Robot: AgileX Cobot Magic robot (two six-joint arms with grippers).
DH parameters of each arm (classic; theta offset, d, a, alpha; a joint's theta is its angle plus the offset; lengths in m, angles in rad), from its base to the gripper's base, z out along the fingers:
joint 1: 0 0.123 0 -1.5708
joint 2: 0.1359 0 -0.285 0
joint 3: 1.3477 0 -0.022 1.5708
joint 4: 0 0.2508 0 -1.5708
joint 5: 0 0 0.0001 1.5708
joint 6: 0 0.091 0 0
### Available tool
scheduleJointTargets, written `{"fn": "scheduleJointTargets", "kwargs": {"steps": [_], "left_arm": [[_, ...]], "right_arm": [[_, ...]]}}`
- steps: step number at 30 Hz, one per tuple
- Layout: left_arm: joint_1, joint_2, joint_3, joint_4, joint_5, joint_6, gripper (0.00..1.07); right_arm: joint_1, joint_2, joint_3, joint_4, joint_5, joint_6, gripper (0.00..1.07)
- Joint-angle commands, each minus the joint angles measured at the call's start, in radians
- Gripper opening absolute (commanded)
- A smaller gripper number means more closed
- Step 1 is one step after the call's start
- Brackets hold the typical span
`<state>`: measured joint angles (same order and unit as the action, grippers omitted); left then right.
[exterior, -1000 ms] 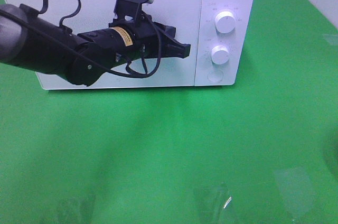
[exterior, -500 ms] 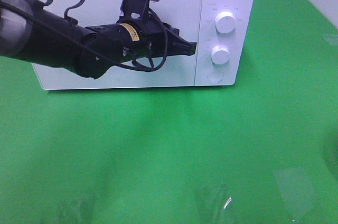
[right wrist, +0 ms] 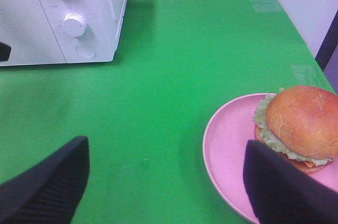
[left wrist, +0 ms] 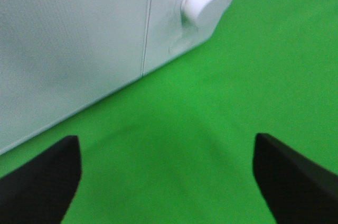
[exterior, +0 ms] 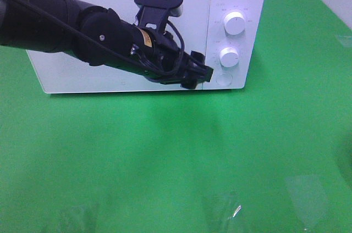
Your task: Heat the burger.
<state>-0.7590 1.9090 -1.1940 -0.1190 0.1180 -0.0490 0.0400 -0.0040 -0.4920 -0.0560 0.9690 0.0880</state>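
A: Left gripper [exterior: 202, 73]?
B: Jaws apart, empty, at the microwave [exterior: 110, 29] door's lower corner, beside the round button [exterior: 224, 78].
A: Right gripper [right wrist: 166, 182]?
B: Apart, empty, above the bench [right wrist: 174, 65]. Burger [right wrist: 298, 128] on pink plate [right wrist: 227, 150], near it.

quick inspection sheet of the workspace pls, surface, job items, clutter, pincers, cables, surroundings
surface: green cloth, a few clear tape patches.
job's things: burger on pink plate, right of the white microwave, whose door is shut.
clutter: nothing seen.
pincers: left pincer open, by the round button under the knobs; right pincer open, empty, above the cloth near the plate.
cables: black cable looped on the left arm.
surroundings: pale wall beyond the cloth.
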Motion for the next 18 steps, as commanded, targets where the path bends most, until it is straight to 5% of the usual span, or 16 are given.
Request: {"fn": "scheduleJointTargets", "kwargs": {"steps": [1, 5, 18], "left_arm": [[-0.006, -0.026, -0.007, -0.013, 0.155, -0.010, 1.02], [-0.006, -0.071, -0.008, -0.027, 0.474, -0.011, 1.01], [0.048, -0.158, -0.007, -0.028, 0.856, -0.003, 1.01]], "right_arm": [[-0.004, -0.027, 0.000, 0.000, -0.008, -0.005, 0.76], [-0.004, -0.027, 0.000, 0.000, -0.008, -0.004, 0.76], [-0.004, -0.027, 0.000, 0.000, -0.008, -0.004, 0.76]]}}
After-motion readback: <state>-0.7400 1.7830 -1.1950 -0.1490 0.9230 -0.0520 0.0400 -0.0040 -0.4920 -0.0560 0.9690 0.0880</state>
